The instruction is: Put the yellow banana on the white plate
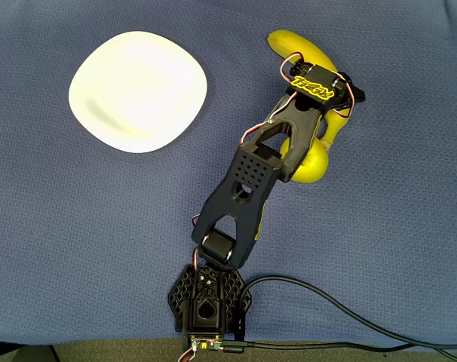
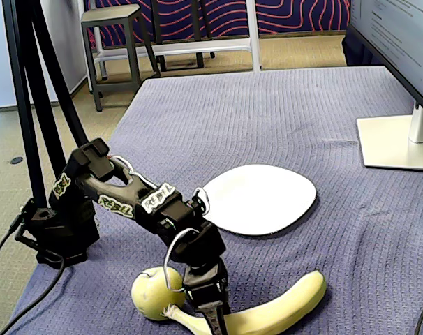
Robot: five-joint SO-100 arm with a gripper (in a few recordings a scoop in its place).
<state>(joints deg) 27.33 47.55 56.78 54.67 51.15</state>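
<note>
1. In the overhead view, the white plate [image 1: 138,90] lies on the left side of the blue cloth [image 1: 55,249]. It has nothing on it.
2. In the middle, the black arm [image 1: 243,188] reaches up and to the right from its base at the bottom edge.
3. To the right of the arm lies the apple [image 1: 313,164]. It sits just beside the thin stem end of the banana [image 1: 308,49].
4. The banana lies on the cloth on the right, well apart from the plate. The arm hides its middle part.
5. In the fixed view, the gripper [image 2: 213,317] points down at the middle of the banana [image 2: 281,307]. It looks like it touches the banana there, and the fingers are about half open, but I cannot tell if they hold it.
6. I think the banana is light and a bit soft, with smooth skin. A hard squeeze could bruise it.
7. I think the thin stem end is a poor place to hold, because the long fat end could swing or slip down. The thick middle looks like a safer spot.
</note>
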